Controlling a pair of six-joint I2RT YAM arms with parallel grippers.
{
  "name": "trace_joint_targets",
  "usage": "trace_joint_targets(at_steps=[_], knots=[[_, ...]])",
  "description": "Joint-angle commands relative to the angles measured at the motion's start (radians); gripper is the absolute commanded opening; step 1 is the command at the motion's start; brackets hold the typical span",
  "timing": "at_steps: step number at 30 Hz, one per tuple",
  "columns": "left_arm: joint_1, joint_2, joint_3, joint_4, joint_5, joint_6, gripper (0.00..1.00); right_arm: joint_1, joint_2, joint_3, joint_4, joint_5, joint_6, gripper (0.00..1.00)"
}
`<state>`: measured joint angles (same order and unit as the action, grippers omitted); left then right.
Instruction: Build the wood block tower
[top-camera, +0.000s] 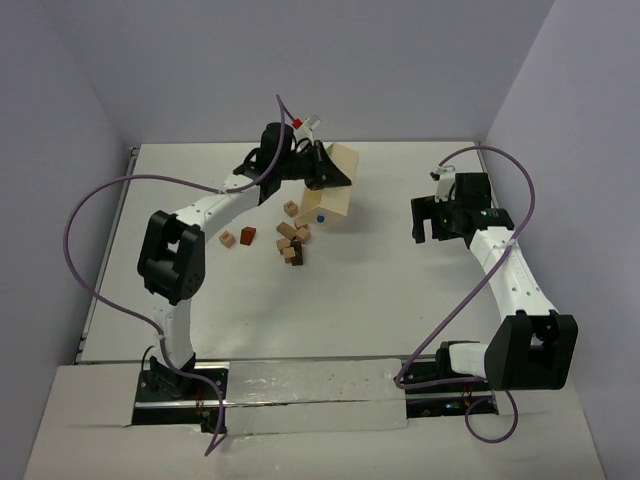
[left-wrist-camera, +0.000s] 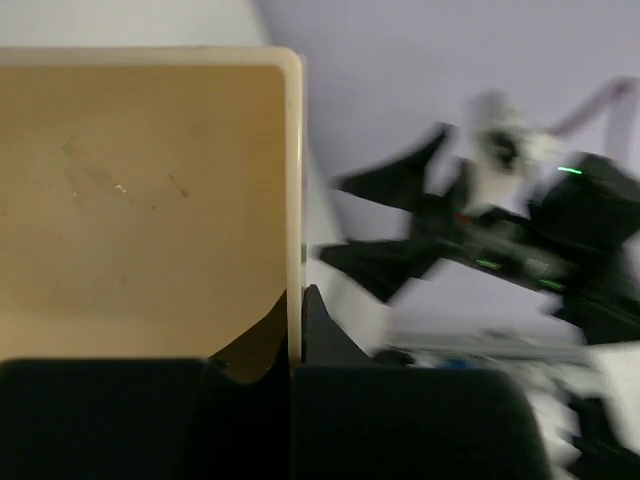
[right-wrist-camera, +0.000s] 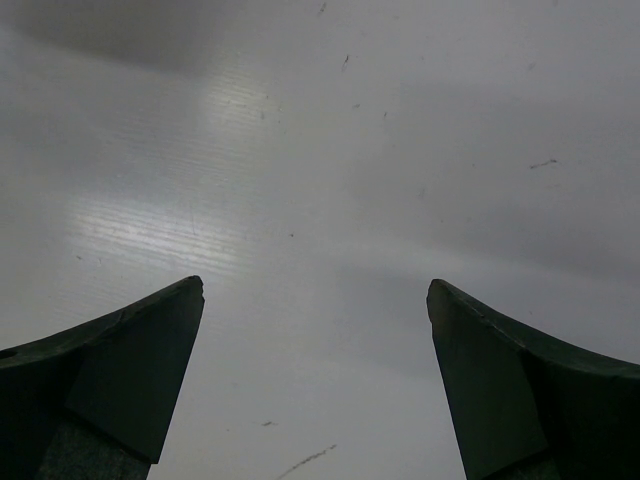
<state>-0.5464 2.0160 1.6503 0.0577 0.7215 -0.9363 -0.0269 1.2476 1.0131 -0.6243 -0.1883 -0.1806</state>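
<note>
Blocks (top-camera: 292, 240) mix pale tan, orange-brown and dark brown. The tray (top-camera: 337, 160) is pale yellowish wood, faintly scuffed. The desk (top-camera: 380, 290) is plain white, and the walls (top-camera: 400, 60) are lavender. Arms (top-camera: 515, 280) are white with black joints, and the cables (top-camera: 69, 240) are purple. The right tool (right-wrist-camera: 315, 290) is dark grey-green.

Same kit on both: the left arm (top-camera: 215, 208) and right arm (top-camera: 512, 272) have white links and chunky black joints. Purple cables (top-camera: 72, 235) loop off each. There's a red dot (top-camera: 297, 122) at upper centre. The right gripper (right-wrist-camera: 315, 300) has dark wedge-shaped fingers (right-wrist-camera: 130, 380), and there's possibly a green light (left-wrist-camera: 570, 170), though it's blurred.
</note>
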Motion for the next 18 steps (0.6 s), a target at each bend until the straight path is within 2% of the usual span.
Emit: trace_joint_targets(at_steps=[1, 3, 5, 8, 12, 18], knots=[[0.006, -0.14, 0.118, -0.581, -0.465, 0.601, 0.0, 0.005, 0.01, 0.06, 0.042, -0.006, -0.005, 1.0], [0.013, -0.177, 0.122, -0.627, -0.645, 0.713, 0.0, 0.006, 0.014, 0.062, 0.052, -0.014, -0.006, 1.0], [0.04, -0.217, 0.099, -0.669, -0.756, 0.773, 0.0, 0.01, 0.021, 0.065, 0.063, -0.022, -0.005, 1.0], [0.122, -0.268, 0.09, -0.742, -0.849, 0.836, 0.0, 0.02, 0.043, 0.076, 0.088, -0.038, 0.001, 1.0], [0.367, -0.27, 0.101, -0.868, -0.848, 0.876, 0.0, 0.072, 0.073, 0.085, 0.128, -0.045, 0.004, 1.0], [0.585, -0.21, 0.119, -0.964, -0.779, 0.969, 0.0, 0.119, 0.122, 0.124, 0.154, -0.053, 0.022, 1.0]])
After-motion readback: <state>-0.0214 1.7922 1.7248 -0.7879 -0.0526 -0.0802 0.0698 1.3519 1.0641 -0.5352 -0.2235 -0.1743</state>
